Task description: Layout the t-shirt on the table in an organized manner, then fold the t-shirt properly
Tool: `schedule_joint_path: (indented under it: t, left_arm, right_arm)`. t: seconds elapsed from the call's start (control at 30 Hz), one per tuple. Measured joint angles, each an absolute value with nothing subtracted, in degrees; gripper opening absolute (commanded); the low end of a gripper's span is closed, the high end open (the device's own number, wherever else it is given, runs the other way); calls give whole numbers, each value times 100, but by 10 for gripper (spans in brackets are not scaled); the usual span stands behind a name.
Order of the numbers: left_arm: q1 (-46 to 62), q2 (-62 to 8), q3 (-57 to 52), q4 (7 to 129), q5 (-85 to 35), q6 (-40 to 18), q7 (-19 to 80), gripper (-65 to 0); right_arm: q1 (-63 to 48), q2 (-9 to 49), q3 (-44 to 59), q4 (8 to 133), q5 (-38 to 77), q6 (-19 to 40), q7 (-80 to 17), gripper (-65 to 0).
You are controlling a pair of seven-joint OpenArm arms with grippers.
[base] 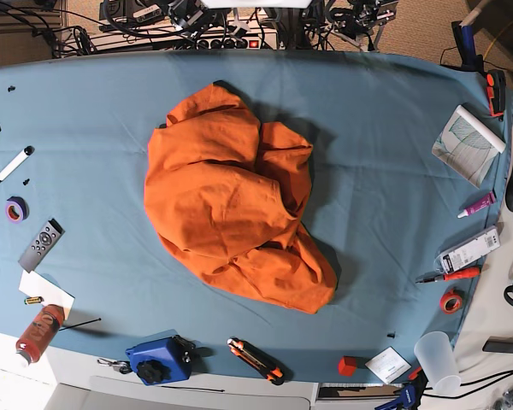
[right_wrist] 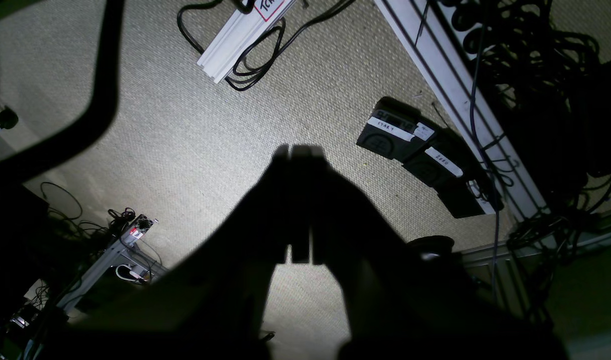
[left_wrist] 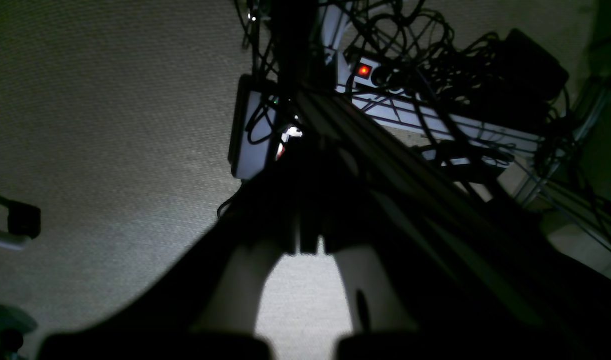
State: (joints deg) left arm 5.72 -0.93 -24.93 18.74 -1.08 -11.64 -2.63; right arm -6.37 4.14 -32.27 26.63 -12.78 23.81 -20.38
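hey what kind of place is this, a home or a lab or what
Probably a robotics lab or workshop. A big cloth-covered table holds a crumpled t-shirt among tape rolls and markers, with tangled cables and power strips behind it.

Floor: you are looking at beige woven carpet (right_wrist: 195, 135) lying under both wrist views.
Light: a bright patch is falling mid-carpet, while the edges are sitting in shadow.
Fixtures: white aluminium rails (right_wrist: 448, 75) are running toward 5 o'clock, with black cables (right_wrist: 530, 55) tangling at 1 o'clock.
Power strip (left_wrist: 364, 70): its red switch is glowing at 12 o'clock.
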Motion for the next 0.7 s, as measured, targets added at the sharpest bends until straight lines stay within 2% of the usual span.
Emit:
schedule_joint_path:
  t: [0.4,0.57,0.7]
  left_arm:
    - [572,-93,-2493,1874,-108,-1166,-266,-650]
    - [622,-95,-2493,1883,-108,-1699,-268,-650]
    - [904,-84,-2486,2145,-84,-1747,-263,-650]
  right_arm:
    - [-637,414,-3227,2663,-1278,2381,-2038,-650]
    - [-639,419,-3227,2663,-1273,2381,-2128,-650]
    - [-668,462,-3225,2668,-1253,2381,-2510,-650]
